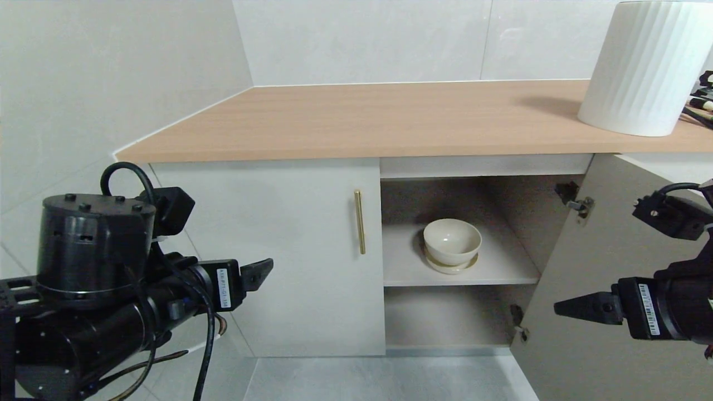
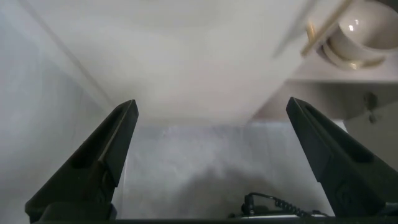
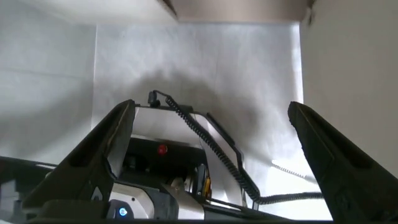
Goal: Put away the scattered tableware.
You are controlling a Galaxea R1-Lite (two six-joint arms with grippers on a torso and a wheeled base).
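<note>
Bowl [image 1: 452, 240] and plate [image 1: 451, 267] sit shelved; left hand [image 2: 211, 102] and right hand [image 3: 211, 104] hang released; only closing the door [image 1: 590, 312] seems left.

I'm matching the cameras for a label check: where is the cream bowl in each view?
Head view: cream bowl on a saucer, upper cabinet shelf.
Left wrist view: cream bowl just past the gold handle.
Right wrist view: floor beside the open door.
Shared landmark: the gold handle.
</note>
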